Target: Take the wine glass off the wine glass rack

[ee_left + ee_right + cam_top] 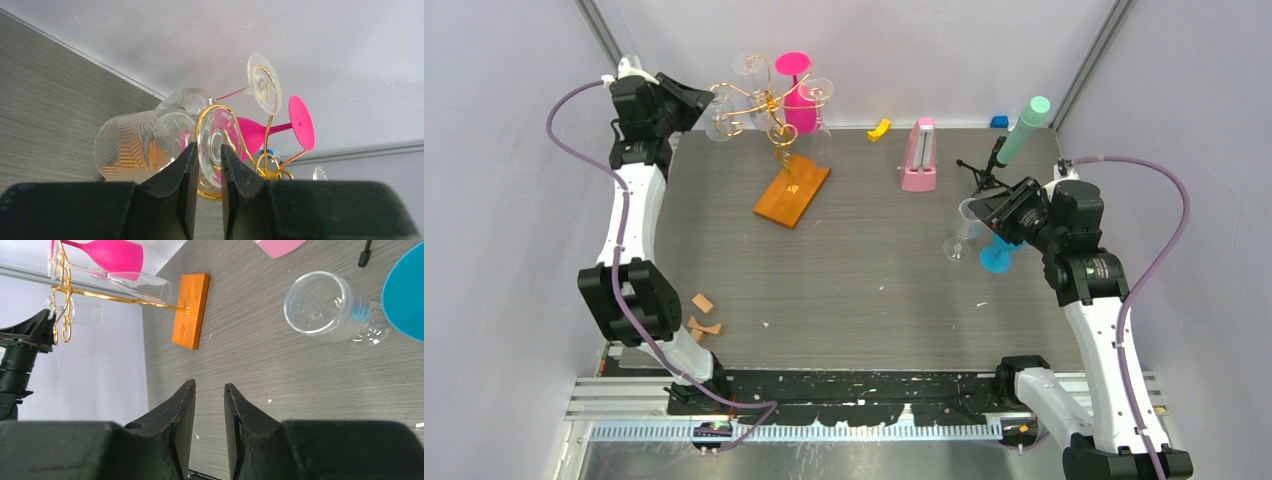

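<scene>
The wine glass rack is a gold wire stand on an orange base at the back left; it also shows in the left wrist view and the right wrist view. A clear patterned wine glass hangs on its left arm, bowl to the left. My left gripper is raised beside it, fingers narrowly closed on the glass's foot. My right gripper hovers over the table at the right, jaws slightly apart and empty.
A pink glass and two clear glasses hang on the rack. A clear glass and a blue glass stand under my right gripper. A pink box, a mint cylinder on a tripod and wooden blocks lie around.
</scene>
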Robot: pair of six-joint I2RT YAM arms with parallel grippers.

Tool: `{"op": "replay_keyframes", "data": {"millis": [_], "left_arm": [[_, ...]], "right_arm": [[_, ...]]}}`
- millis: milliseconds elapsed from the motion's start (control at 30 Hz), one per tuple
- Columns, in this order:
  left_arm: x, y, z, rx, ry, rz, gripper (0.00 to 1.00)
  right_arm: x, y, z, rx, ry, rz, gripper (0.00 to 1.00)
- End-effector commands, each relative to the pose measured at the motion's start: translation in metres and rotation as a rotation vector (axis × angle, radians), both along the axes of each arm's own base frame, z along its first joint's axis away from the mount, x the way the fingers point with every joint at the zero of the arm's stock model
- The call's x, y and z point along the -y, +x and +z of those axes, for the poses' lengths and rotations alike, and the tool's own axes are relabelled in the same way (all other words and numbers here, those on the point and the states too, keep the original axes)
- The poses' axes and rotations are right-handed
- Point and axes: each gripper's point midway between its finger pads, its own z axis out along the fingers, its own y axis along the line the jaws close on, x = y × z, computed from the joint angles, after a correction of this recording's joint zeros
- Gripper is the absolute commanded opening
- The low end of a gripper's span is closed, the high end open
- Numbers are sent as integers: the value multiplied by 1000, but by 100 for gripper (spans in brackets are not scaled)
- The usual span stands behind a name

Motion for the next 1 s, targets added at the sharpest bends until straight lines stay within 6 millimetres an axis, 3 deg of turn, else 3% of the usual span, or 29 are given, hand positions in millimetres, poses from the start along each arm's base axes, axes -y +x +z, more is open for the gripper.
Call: {"op": "replay_keyframes", "data": {"millis": [0, 67, 500, 967], "left_arm": [[-1, -11, 24, 54, 45, -7, 5], [0, -11, 24, 51, 26, -6, 0], [-3, -25, 51, 121, -72, 32, 0], [-24, -22, 41, 32, -147, 146, 0]], "right_arm": [[0, 2, 12, 53, 10, -8, 33], [0, 2, 11, 53, 10, -9, 33], [0, 3, 10, 48, 12, -8, 33], [1, 3, 7, 44, 14, -14, 33]]}}
